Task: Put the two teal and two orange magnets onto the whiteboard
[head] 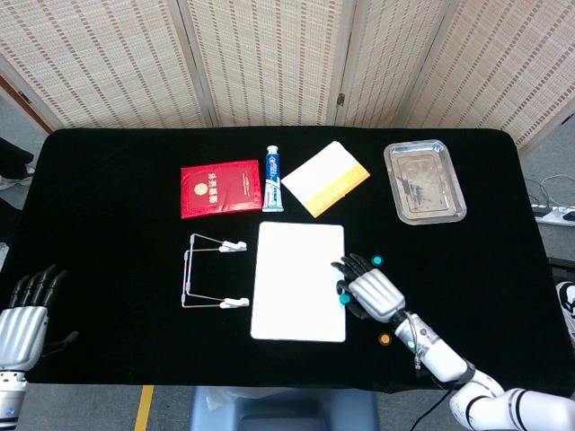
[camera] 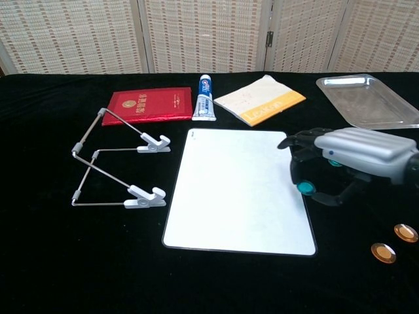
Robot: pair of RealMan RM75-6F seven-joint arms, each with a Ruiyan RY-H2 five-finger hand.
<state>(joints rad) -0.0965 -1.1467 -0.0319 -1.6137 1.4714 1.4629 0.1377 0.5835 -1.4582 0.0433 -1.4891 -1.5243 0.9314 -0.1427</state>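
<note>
The whiteboard lies flat at the table's middle. My right hand reaches over its right edge and pinches a teal magnet between thumb and finger, just above that edge. The second teal magnet lies on the black cloth behind the hand. Two orange magnets lie near the front right; the head view shows only one orange magnet. My left hand hovers at the front left corner, fingers apart and holding nothing.
A wire stand with white clips sits left of the board. Behind it lie a red booklet, a toothpaste tube and a yellow-edged notepad. A metal tray stands at the back right.
</note>
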